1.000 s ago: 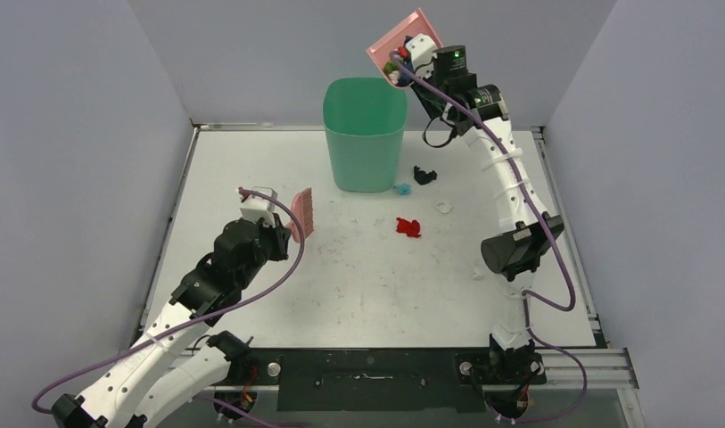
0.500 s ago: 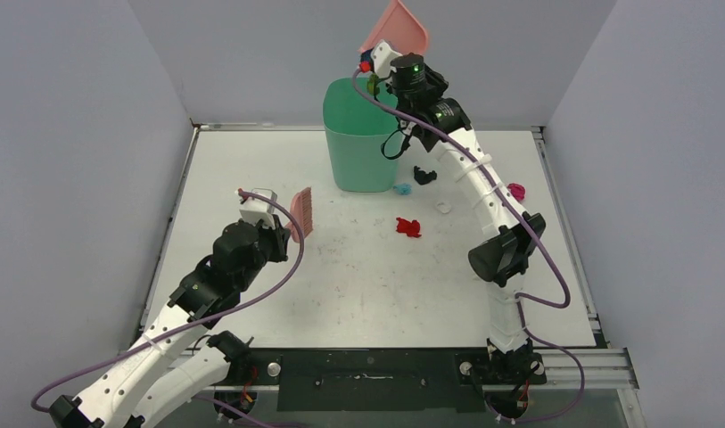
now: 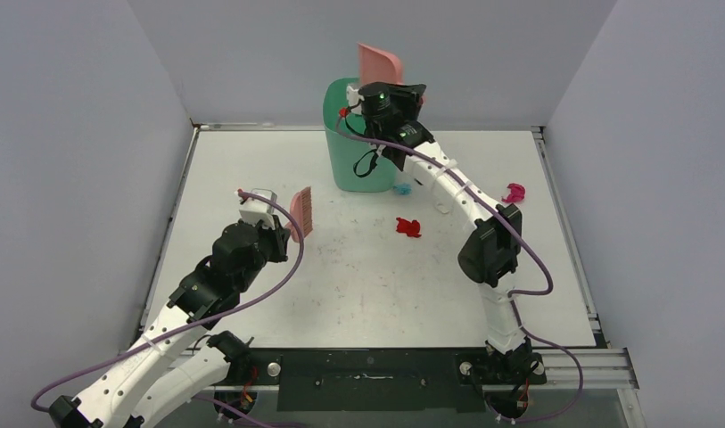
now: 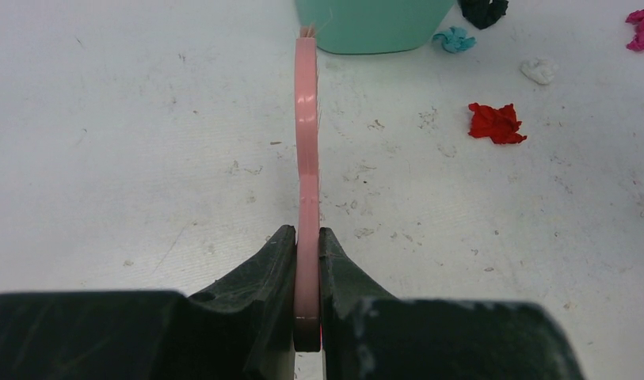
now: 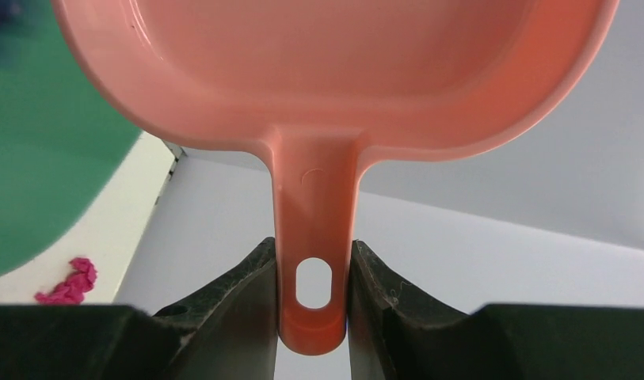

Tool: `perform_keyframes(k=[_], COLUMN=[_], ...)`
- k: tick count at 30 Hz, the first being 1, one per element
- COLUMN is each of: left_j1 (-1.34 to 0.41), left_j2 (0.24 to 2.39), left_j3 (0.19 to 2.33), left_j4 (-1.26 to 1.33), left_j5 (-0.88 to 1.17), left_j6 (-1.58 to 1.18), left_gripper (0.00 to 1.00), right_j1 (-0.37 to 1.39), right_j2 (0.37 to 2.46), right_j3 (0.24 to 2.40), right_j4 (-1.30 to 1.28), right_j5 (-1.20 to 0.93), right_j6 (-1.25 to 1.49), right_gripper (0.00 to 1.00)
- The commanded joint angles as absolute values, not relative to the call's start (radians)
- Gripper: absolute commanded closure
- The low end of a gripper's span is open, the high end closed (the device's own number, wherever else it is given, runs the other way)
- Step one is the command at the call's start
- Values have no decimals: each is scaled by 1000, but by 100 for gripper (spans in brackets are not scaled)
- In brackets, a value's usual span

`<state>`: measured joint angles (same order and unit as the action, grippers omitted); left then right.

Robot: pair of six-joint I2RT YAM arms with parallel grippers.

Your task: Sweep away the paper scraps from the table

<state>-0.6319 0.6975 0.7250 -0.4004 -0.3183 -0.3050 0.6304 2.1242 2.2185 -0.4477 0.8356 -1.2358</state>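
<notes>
On the left, the left tool (image 4: 306,247) is clamped tight on the handle of the pink hand brush (image 4: 306,119), holding it edge-on above the white bench (image 3: 243,169). Further along, the green bin (image 3: 348,165) stands towards the back of the bench. Above its rim, the right tool (image 5: 313,265) pinches the stem of the pink dustpan (image 5: 334,87), its fingers parted only by the stem's width, with the pan tipped up on end over the bin. The paper scraps (image 4: 497,123) lie on the bench to the right of the bin. The light blue scrap (image 3: 401,189) is just beside its base and the red scrap (image 3: 408,226) nearer the middle. The black scrap (image 4: 483,9) and white scrap (image 4: 538,70) are past those, and the magenta scrap (image 3: 514,193) is near the right edge.
</notes>
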Motion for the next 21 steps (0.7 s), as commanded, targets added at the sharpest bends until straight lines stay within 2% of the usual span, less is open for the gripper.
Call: perform_keyframes(k=[1, 12, 21], left_j1=[-639, -641, -643], left_j2=[683, 686, 697], left_j3=[736, 736, 735], left_j4=[-361, -360, -359], left_j5=[-334, -331, -321], left_j6=[-295, -295, -293], left_gripper=[100, 100, 100], right_j1=[651, 652, 657], right_j2=[2050, 2021, 1981], right_j3=[2159, 2152, 2225], right_j4=[-332, -344, -521], right_j5=[905, 885, 730], right_j6=[-1418, -1469, -1282], right_gripper=[95, 95, 95])
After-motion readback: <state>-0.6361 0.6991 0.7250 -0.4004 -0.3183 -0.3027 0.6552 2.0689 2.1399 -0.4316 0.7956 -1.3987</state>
